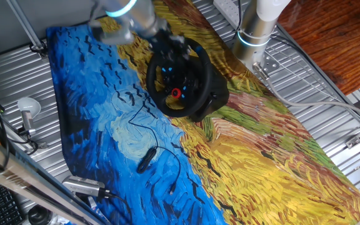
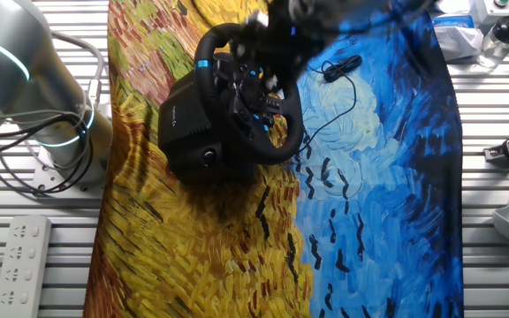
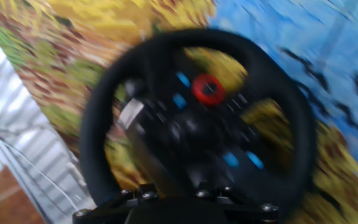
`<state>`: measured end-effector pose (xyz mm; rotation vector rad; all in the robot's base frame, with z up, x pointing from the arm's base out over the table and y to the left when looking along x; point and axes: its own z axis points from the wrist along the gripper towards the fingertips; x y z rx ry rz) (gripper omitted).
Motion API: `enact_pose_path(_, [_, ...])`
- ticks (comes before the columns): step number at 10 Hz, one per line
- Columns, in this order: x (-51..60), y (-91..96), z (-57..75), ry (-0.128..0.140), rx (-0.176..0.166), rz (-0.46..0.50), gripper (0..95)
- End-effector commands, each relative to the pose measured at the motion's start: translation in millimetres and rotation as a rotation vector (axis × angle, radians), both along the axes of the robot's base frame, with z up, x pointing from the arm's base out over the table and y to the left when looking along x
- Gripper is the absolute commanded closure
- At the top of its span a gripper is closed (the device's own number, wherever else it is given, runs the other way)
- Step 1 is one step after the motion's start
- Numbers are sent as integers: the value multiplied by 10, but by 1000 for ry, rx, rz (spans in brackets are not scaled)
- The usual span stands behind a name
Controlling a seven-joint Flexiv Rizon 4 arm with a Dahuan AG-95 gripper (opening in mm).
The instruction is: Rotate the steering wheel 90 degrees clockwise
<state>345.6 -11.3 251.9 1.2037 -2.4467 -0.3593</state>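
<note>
The steering wheel sits on its bulky black base toward the far edge of the worktop in one fixed view, roughly mid-width, on the painted cloth. Rim looks thick, round, matte black, prob. rubbery and grippy; hub is hard plastic w/ blue-lit buttons and 1 red knob. Judging by bulk, the base is heavy and should stay put while the rim turns stiffly on its axle. Best hold: pinch across the rim, not the spokes. The gripper is at the rim's upper part, blurred; can't tell if fingers are spread or clamped. A small black cabled device lies nearer the front edge.
</note>
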Motion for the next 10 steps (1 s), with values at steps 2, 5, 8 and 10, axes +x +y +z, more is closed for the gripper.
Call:
enact_pose_path(2, [-3,-458,-48,-59,-81,0,570])
enact_pose_path(5, [0,-435,-46,-57,-95,-37,570])
enact_pose_path(8, [9,-378,-11,-56,-112,-88,570])
enact_pose_path(10, [14,-338,17,-54,-149,-168,570])
